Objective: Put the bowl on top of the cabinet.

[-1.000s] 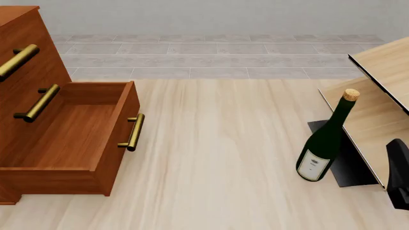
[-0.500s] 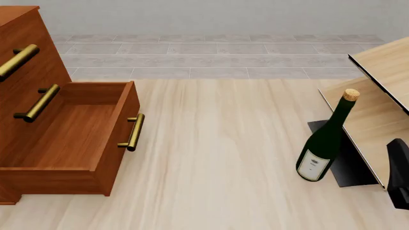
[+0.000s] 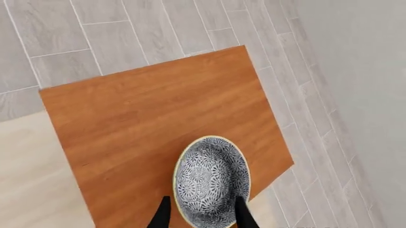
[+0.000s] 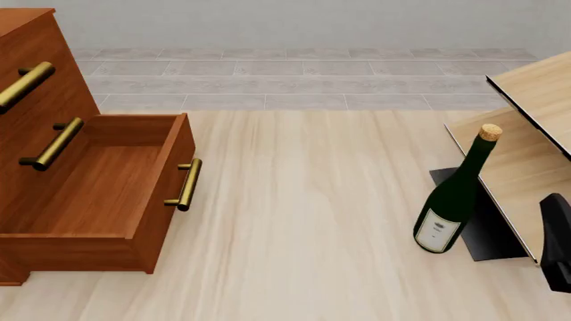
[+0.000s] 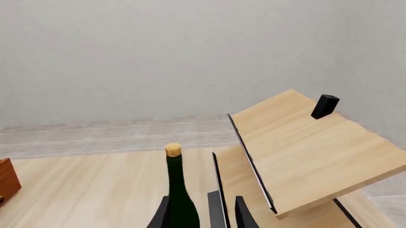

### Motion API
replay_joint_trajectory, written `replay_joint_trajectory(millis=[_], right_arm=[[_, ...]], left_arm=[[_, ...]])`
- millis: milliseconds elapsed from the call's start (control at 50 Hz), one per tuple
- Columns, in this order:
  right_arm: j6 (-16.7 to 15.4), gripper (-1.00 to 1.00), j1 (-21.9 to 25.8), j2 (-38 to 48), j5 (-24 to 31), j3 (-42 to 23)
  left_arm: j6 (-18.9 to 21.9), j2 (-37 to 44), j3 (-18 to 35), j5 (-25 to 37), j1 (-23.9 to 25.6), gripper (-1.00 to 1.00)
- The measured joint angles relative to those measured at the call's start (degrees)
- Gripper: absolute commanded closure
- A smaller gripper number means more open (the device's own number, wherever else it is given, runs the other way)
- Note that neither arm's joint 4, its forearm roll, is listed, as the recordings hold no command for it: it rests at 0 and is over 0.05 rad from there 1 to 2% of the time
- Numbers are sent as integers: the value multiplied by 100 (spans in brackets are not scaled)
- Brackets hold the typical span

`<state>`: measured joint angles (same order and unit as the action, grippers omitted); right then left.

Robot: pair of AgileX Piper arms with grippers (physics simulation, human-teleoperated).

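Table (image 4: 312,221): pale wood top, grey tiled floor (image 4: 303,73) beyond its far edge
Directly on it: cabinet (image 4: 53,160) at left, bottom drawer (image 4: 107,194) pulled open; wine bottle (image 4: 453,200) upright at right, just beside the light-wood rack (image 4: 526,154) with its black base plate (image 4: 486,227). Bowl (image 3: 211,179) over the cabinet top, contact unclear

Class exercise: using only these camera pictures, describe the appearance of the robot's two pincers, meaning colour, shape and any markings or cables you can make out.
Each wrist view shows only the tips of two slim, matte black fingers, tapering to blunt points: the left pincer and the right pincer. No markings, logos or cables show. In the front view, a dark, rounded black piece of the right arm sits at the picture's edge.
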<state>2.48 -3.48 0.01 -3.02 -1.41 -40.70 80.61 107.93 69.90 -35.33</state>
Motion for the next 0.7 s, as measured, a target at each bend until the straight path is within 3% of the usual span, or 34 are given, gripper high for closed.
replay_joint_trajectory(millis=[440,700], right_arm=[[-37,-100,19,0,15,4],[-22,-100,15,0,12,18]], left_arm=[[188,-446,102,0,496,-100],[751,-535,483,-122,887,-100]])
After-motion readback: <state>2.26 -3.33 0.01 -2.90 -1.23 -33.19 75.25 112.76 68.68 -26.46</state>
